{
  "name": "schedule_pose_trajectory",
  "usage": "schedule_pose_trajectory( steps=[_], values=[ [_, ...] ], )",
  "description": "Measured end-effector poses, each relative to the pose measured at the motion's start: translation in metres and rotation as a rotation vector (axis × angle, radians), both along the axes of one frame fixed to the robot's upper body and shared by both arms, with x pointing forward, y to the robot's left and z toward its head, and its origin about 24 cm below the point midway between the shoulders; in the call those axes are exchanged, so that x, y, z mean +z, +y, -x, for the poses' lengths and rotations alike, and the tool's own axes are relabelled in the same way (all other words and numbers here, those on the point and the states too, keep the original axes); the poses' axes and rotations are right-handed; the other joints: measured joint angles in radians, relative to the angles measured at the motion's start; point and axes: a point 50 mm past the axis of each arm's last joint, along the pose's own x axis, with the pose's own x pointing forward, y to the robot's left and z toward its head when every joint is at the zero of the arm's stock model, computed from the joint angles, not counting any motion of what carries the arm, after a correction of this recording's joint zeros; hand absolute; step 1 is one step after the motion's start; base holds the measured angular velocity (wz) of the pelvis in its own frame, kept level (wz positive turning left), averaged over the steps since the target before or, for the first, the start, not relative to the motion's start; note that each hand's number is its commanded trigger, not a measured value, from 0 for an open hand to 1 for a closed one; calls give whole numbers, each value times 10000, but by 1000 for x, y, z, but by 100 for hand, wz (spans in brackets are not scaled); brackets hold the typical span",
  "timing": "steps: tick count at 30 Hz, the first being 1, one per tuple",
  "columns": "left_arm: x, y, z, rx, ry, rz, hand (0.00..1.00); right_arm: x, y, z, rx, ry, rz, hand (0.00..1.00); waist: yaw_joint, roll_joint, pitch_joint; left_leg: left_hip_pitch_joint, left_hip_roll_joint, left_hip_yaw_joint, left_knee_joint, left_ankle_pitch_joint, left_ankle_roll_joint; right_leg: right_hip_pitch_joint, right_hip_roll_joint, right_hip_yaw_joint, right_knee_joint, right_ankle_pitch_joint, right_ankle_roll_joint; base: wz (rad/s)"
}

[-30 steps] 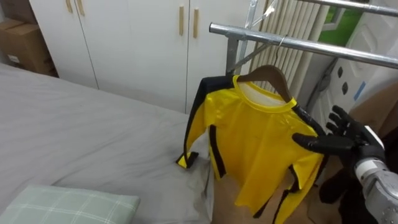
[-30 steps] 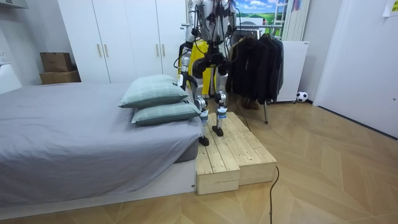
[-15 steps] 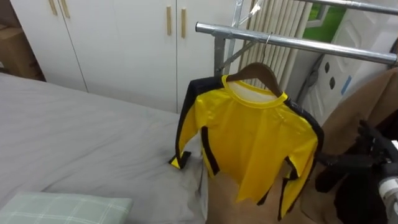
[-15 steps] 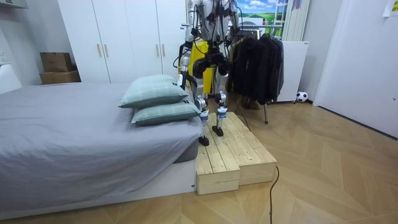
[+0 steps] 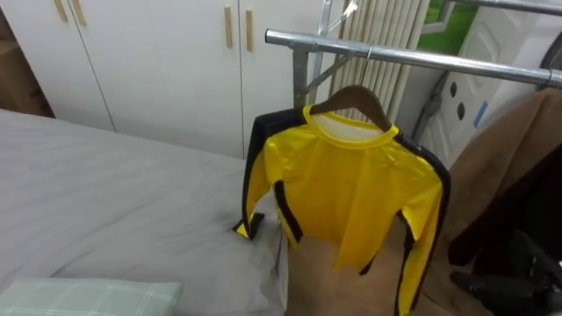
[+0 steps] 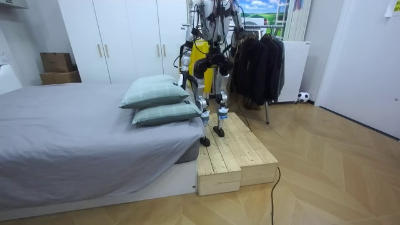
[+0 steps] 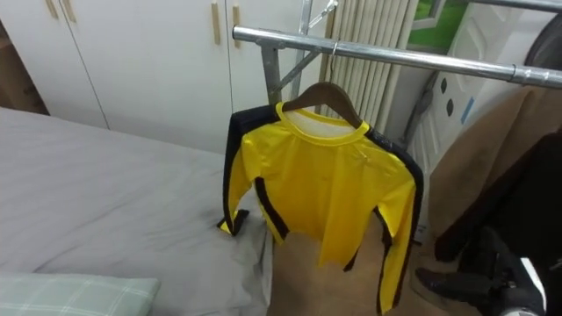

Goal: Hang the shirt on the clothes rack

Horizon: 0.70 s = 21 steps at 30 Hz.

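A yellow shirt [image 5: 351, 193] with black sleeve stripes hangs on a wooden hanger [image 5: 353, 94]. The hanger's hook is over the metal rail [image 5: 413, 58] of the clothes rack. My right hand [image 5: 518, 274] is low at the lower right, below and to the right of the shirt's sleeve. Its dark fingers are relaxed, it is clear of the cloth and it holds nothing. In the room view I stand on a wooden platform [image 6: 234, 150] between the bed and the rack, facing the rail. My left hand [image 6: 182, 79] hangs by my side there.
A brown garment [image 5: 518, 145] and a dark one [image 5: 527, 206] hang right of the shirt on the same rail. The grey bed [image 5: 105, 193] with a checked pillow [image 5: 88, 297] lies to the left. White wardrobe doors [image 5: 158, 61] and a radiator [image 5: 378, 31] stand behind.
My right hand has moved away from the shirt's right sleeve and dropped to the lower right. The shirt stays hanging on the rail. The eye view has shifted a little.
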Motion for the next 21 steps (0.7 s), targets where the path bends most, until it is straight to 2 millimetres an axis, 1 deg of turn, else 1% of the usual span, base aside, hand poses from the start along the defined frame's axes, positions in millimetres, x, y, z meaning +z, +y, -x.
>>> schedule_pose_trajectory(
  steps=[3, 6, 7, 8, 9, 12, 13, 14, 15, 17, 18, 21],
  values=[
    [0, -1, 0, 3, -4, 28, 0, -9, 8, 10, -3, 130, -339, 0, 5, 50, 9, 2, 2, 28, -10, 0, 0, -11, 11, 49, -2, -1, 0, -3],
    [-2, -5, 0, 10, -8, 134, 0, -25, 16, 26, -93, 395, -1119, 0, 2, 214, 15, 96, -3, 39, -12, -14, 0, 57, 13, 68, -4, -6, 9, 0],
    [-2, -6, 0, 22, -2, 174, 0, -34, 19, 35, -23, 794, -1299, 0, 4, 269, 18, 184, -12, 39, -53, -14, 0, 109, 10, 75, 11, -22, 31, 0],
    [-2, -8, 1, 34, 8, 205, 0, -44, 22, 47, 17, 1205, -1524, 0, -2, 372, 30, 217, -13, 40, -79, -14, 0, 143, 11, 76, -17, -25, 34, 0],
    [-3, -8, 1, 32, 1, 219, 0, -50, 23, 53, -1, 1450, -1654, 0, -16, 343, 9, 231, -13, 40, -86, -14, 1, 161, 8, 72, -21, -31, 43, 0],
    [-3, -10, 1, 12, -58, 276, 0, -80, 30, 95, -518, 3009, -2763, 0, -10, 403, 18, 188, -12, 132, -148, -19, 5, 88, 24, 142, 27, -45, 41, -5],
    [-3, -10, 1, 8, -69, 279, 0, -84, 32, 101, -625, 3195, -2947, 0, -33, 403, 20, 164, -12, 137, -169, -19, 5, 68, 26, 147, 28, -44, 39, -5],
    [-3, -10, 0, 6, -83, 277, 0, -91, 35, 112, -824, 3569, -3339, 0, -104, 403, 17, 100, -12, 117, -172, -18, 4, 29, 27, 131, 28, -50, 32, 0],
    [-3, -10, 0, 5, -85, 279, 0, -94, 36, 117, -915, 3735, -3498, 0, -126, 399, 16, 82, -13, 108, -173, -18, 4, 17, 26, 130, 27, -55, 31, 4],
    [-4, -11, 2, -67, -18, 317, 0, -104, 42, 137, -1350, 4295, -4237, 0, -233, 397, 16, 54, -11, 90, -164, -14, 1, 54, 25, 124, 18, -54, 26, 0],
    [-4, -11, 2, -61, -8, 333, 0, -106, 43, 141, -1446, 4373, -4389, 0, -264, 409, 22, 71, -10, 90, -153, -13, 1, 69, 29, 128, 5, -52, 22, 0],
    [-4, -13, 5, -64, 67, 382, 0, -115, 52, 167, -1914, 5001, -5048, 0, -322, 443, 47, 183, -16, 102, -152, -14, -1, 112, 25, 135, -10, -61, 37, 0]
  ],
)
